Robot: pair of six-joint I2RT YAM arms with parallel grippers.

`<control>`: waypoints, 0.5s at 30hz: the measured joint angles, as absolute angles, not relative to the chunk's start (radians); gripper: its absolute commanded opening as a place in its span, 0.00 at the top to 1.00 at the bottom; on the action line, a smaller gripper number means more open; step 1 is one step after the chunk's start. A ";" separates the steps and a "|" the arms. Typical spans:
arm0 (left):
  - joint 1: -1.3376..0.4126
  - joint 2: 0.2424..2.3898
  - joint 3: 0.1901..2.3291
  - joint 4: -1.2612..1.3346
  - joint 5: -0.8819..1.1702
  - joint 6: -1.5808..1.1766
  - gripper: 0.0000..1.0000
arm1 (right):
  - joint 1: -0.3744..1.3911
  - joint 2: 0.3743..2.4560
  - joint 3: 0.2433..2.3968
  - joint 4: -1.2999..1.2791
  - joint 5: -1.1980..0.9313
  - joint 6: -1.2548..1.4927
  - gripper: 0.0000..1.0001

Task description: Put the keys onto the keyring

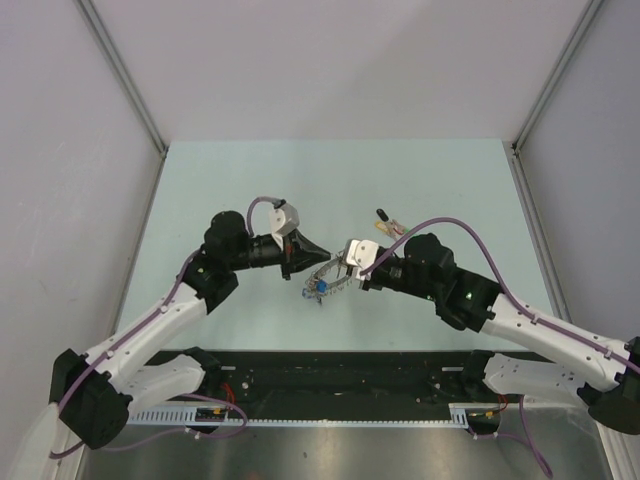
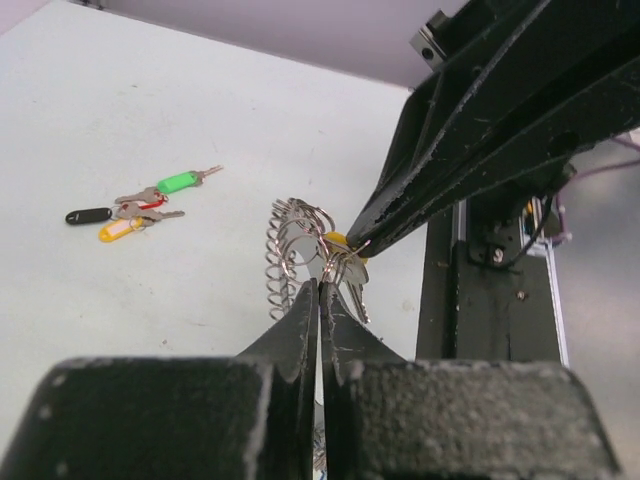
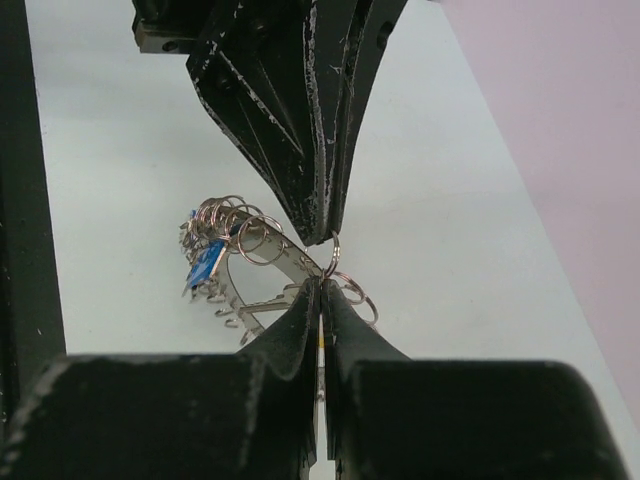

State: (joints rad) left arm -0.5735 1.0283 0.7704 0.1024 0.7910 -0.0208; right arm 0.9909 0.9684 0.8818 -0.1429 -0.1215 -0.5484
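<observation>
Above the worktop (image 1: pixel 250 180), left hand (image 2: pixel 320 290) and right hand (image 3: pixel 320 292) both pinch the keyring (image 3: pixel 240 240); loose keys (image 2: pixel 135 210) lie nearer my right.

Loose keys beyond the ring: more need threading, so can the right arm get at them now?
Probably not yet: the right gripper is shut on the keyring. The keys lie in the open beside its wrist, so nothing else seems to block it.
</observation>
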 measured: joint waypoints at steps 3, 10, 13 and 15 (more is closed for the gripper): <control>-0.574 0.992 0.719 0.179 0.749 -0.093 1.00 | 0.991 0.974 0.877 -0.118 -0.129 -0.525 1.00; -0.600 0.925 0.614 0.344 0.611 -0.232 0.99 | 0.990 0.984 0.859 -0.058 -0.145 -0.484 1.00; -0.623 0.906 0.579 0.396 0.541 -0.268 1.00 | 0.989 0.995 0.857 -0.040 -0.151 -0.471 1.00; -0.641 0.899 0.563 0.426 0.497 -0.290 1.00 | 0.989 1.003 0.852 -0.030 -0.155 -0.463 1.00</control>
